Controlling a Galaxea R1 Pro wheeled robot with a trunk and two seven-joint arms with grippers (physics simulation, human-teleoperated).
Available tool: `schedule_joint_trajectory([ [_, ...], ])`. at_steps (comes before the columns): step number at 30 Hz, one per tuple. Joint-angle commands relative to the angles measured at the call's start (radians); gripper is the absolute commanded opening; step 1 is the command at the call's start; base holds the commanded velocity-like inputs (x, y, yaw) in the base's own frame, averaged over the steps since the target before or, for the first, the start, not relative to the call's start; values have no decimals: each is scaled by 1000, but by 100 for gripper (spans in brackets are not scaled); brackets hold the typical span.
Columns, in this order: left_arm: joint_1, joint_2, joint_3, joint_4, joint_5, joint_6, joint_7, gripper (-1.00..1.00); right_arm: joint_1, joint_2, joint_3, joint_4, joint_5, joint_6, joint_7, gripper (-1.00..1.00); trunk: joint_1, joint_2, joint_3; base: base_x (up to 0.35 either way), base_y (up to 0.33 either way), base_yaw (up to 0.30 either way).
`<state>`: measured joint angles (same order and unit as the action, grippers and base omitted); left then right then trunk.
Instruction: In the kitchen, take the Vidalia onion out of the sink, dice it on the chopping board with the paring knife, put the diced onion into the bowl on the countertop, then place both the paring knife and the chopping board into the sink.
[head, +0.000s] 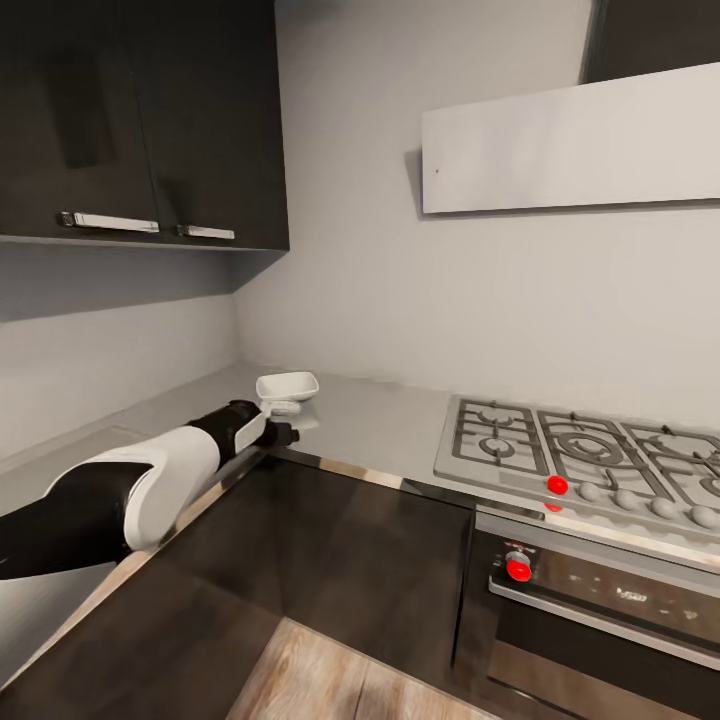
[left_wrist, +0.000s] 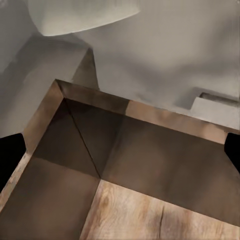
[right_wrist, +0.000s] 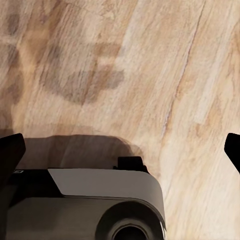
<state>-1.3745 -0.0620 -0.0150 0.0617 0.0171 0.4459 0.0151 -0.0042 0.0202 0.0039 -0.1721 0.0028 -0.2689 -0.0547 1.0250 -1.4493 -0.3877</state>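
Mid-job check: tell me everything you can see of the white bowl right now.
The bowl is a shallow white square dish with rounded corners and a plain glossy look, sitting upright on the grey countertop in the corner near the wall, left of the gas hob. Its inside looks empty from the head view. The left gripper is just in front of it; whether they touch cannot be told.

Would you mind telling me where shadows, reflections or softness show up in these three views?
Head view: the range hood casts a dark shadow on the wall, and the oven front looks glossy. Left wrist view: the bowl is soft and blurred. Right wrist view: blotchy shadows lie on the wooden floor.
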Motion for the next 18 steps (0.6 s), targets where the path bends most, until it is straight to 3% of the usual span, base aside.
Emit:
schedule_joint_trajectory([
  [1,-1,1,-2,-9,1,-6,3,100,-1,0,1,0,0,-3,-4,100,0,-1,-1,0,0,0],
  [4,-1,3,-2,-46,0,-12,6,100,-1,0,1,0,0,-3,-4,100,0,-1,-1,0,0,0],
  [9,-1,-1,-1,-183,-1,20,10,100,0,0,1,0,0,-3,-4,100,0,-1,-1,0,0,0],
  [12,-2,0,2,-349,-1,135,8,100,0,0,1,0,0,-3,-4,100,0,-1,-1,0,0,0],
  [18,-2,3,4,-442,0,232,3,100,0,0,1,0,0,-3,-4,100,0,-1,-1,0,0,0],
])
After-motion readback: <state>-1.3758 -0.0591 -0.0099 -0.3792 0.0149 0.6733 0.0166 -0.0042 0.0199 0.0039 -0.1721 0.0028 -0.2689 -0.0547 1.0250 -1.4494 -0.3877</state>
